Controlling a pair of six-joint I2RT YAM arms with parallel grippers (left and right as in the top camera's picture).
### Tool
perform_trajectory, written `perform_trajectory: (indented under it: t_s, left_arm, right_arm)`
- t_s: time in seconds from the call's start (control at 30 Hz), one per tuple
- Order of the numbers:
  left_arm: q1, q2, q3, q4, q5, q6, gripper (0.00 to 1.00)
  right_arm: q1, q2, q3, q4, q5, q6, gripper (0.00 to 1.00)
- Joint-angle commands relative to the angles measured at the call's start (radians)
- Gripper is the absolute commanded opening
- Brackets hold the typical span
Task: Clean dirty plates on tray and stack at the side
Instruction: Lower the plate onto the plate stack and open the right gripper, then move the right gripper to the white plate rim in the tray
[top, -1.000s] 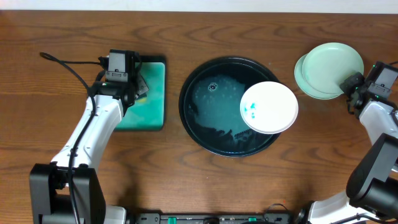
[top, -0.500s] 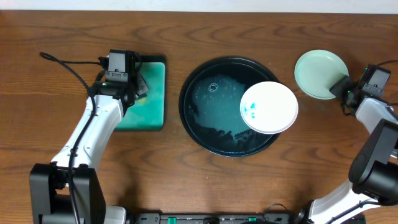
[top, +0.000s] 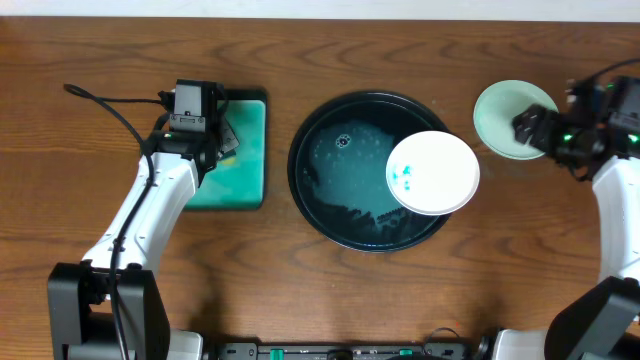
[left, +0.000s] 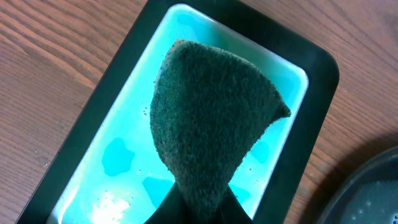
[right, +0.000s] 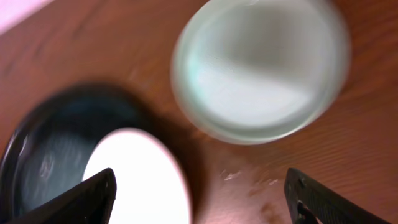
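Observation:
A white plate (top: 432, 172) with teal smudges (top: 403, 178) rests on the right side of the dark round tray (top: 340, 200). A pale mint-green plate (top: 508, 118) lies on the table to the right of the tray. Above its right edge my right gripper (top: 530, 128) stands open and holds nothing. The right wrist view is blurred and shows the mint-green plate (right: 261, 68), the white plate (right: 137, 177) and the wide-apart gripper (right: 202, 199). My left gripper (left: 199, 211) is shut on a dark green sponge (left: 211, 118) above the sponge tray (left: 124, 143).
The green rectangular sponge tray (top: 240, 150) sits left of the dark tray and holds teal liquid. A black cable (top: 110, 105) runs along my left arm. Bare wooden table (top: 300, 290) lies in front of the trays.
My right gripper has opened and let go of the mint-green plate, which now lies squarely on the one under it. The right arm has lifted and swung inward. The left arm has not moved.

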Motion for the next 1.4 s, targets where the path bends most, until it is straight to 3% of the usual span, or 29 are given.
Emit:
perform_trajectory:
  t_s: [0.0, 0.13, 0.5, 0.73, 0.93, 1.37]
  left_arm:
    - [0.006, 0.005, -0.005, 0.005, -0.019, 0.006, 0.07]
    - [0.006, 0.005, -0.005, 0.005, -0.019, 0.006, 0.07]
    - [0.006, 0.005, -0.005, 0.006, -0.019, 0.006, 0.07]
    - [0.006, 0.005, -0.005, 0.007, -0.019, 0.006, 0.07]
    - [0.006, 0.005, -0.005, 0.016, -0.019, 0.006, 0.07]
    - [0.006, 0.005, -0.005, 0.025, -0.019, 0.006, 0.07]
  right_arm:
    - [0.057, 0.044, -0.051, -0.018, -0.068, -0.156, 0.83]
    - [0.092, 0.082, -0.103, -0.026, -0.029, -0.067, 0.81]
    - [0.137, 0.17, -0.194, 0.06, -0.029, -0.065, 0.67]
    - [0.14, 0.197, -0.207, 0.109, -0.032, -0.059, 0.37]
    - [0.14, 0.197, -0.207, 0.122, -0.034, -0.049, 0.03]
    - [0.205, 0.195, -0.148, 0.117, -0.24, -0.003, 0.01]
